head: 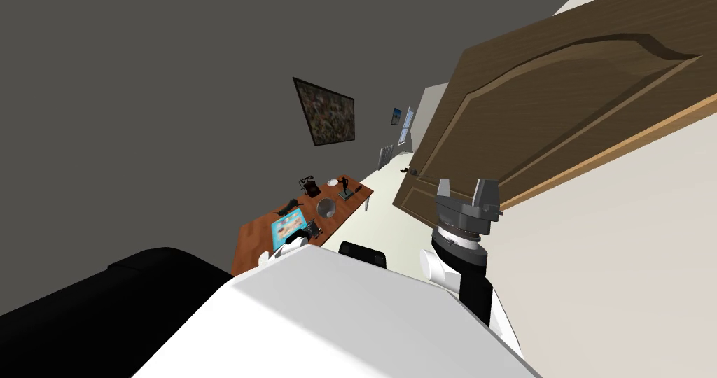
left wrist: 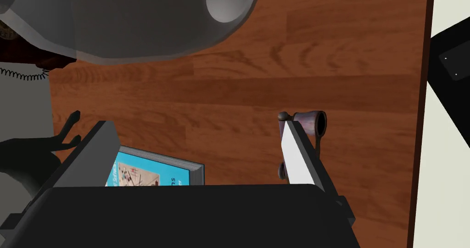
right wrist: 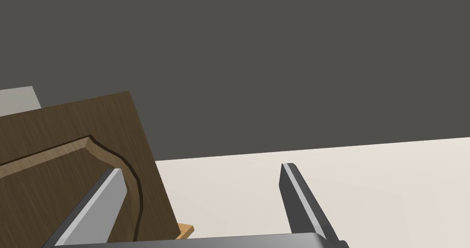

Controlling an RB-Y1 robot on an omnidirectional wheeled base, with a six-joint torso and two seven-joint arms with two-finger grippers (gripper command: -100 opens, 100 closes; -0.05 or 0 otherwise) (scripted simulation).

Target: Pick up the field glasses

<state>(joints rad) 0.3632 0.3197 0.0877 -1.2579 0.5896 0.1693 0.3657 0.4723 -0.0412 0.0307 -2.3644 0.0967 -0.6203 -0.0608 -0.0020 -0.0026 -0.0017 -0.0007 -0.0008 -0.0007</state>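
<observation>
Left gripper [left wrist: 198, 126] is hovering over the table [left wrist: 257, 75], at about eleven o'clock from my chest in the head view. Its fingers are standing wide apart and holding nothing. Going across under it, I am seeing a phone cord [left wrist: 23, 73], a dark figurine [left wrist: 41, 146], a blue book [left wrist: 156, 172] reaching partly between the fingers and a grey bowl [left wrist: 137, 25] beyond. Then come the glasses [left wrist: 314, 122], lying on the wood beneath one finger [left wrist: 298, 158], showing on both sides of it.

I am judging this to be the approach. The next move is calling for a sideways shift toward the table edge to bracket the glasses, then a descent and a squeeze. That finger is hiding most of the glasses, so their lie is hard to read.

Right gripper [head: 465, 188] is hanging at one o'clock by the door [head: 560, 115], fingers apart, empty.
</observation>
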